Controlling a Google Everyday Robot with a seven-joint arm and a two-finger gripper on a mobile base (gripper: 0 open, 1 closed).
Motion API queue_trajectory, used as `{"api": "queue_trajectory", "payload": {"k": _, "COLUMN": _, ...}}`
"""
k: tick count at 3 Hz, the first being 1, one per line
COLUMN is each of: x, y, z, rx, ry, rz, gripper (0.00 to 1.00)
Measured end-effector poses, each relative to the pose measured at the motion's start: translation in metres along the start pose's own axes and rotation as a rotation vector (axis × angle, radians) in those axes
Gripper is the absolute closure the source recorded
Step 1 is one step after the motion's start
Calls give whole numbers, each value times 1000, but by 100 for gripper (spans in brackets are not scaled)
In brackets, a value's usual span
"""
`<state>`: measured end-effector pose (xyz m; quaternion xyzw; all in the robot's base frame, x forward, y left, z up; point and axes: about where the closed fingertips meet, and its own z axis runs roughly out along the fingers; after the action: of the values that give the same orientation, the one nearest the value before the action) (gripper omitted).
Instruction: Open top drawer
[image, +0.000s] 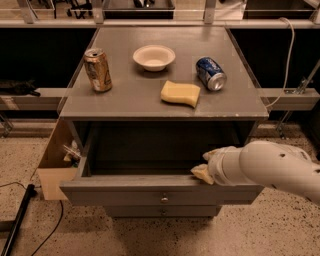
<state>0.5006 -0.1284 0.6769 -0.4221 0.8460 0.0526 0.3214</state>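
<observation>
The top drawer (125, 193) is a wide grey drawer, pulled well out of the grey cabinet (165, 107). Its dark inside shows, and its small round metal knob (164, 199) sits at the centre of the front. My gripper (203, 173) is at the end of the white arm (270, 167) that comes in from the right. It rests at the top edge of the drawer front, right of centre, with its pale tip just inside the drawer. A narrower drawer front (160, 211) shows below.
On the cabinet top stand a gold can (98, 70), a white bowl (154, 57), a blue can (210, 73) on its side and a yellow sponge (180, 93). A cardboard box (52, 172) sits left of the cabinet. A black pole (15, 225) lies on the floor.
</observation>
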Motion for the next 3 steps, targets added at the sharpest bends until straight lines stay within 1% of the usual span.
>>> {"api": "queue_trajectory", "payload": {"k": 1, "x": -3, "y": 4, "z": 10, "rx": -18, "ry": -2, "rz": 3, "gripper": 64}}
{"api": "queue_trajectory", "payload": {"k": 2, "x": -3, "y": 4, "z": 10, "rx": -18, "ry": -2, "rz": 3, "gripper": 87}}
{"api": "queue_trajectory", "payload": {"k": 3, "x": 0, "y": 10, "z": 10, "rx": -28, "ry": 9, "rz": -7, "gripper": 100}}
